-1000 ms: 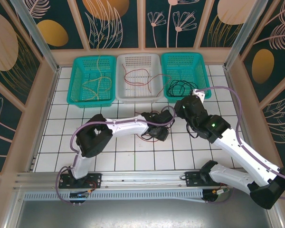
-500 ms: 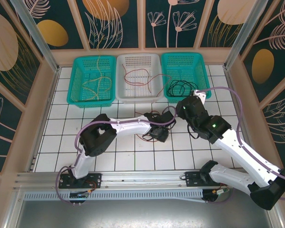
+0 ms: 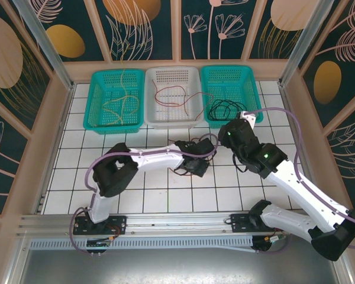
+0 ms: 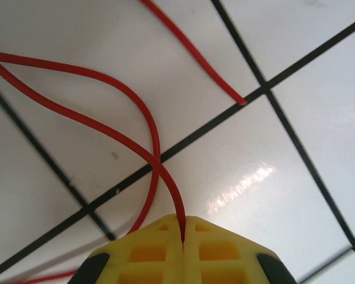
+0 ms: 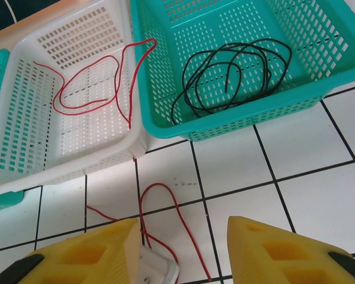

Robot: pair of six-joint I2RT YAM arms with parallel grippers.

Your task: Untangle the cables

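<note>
Red cable (image 4: 158, 163) is lying looped on the white tiled floor (image 4: 272, 118). The left gripper (image 4: 183, 228) is pinching one strand between its yellow fingers. The right gripper (image 5: 183, 248) is hovering, fingers spread wide and holding nothing. Toward 12 o'clock, a second red cable (image 5: 123, 77) is sitting in the white basket (image 5: 77, 38), a black cable (image 5: 195, 59) in the teal basket (image 5: 254, 118), and a yellow cable (image 3: 123, 102) in the left teal basket (image 3: 94, 80).

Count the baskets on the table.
3, in a row along the far edge: left teal basket, white basket in the middle, right teal basket. None seems hidden.
</note>
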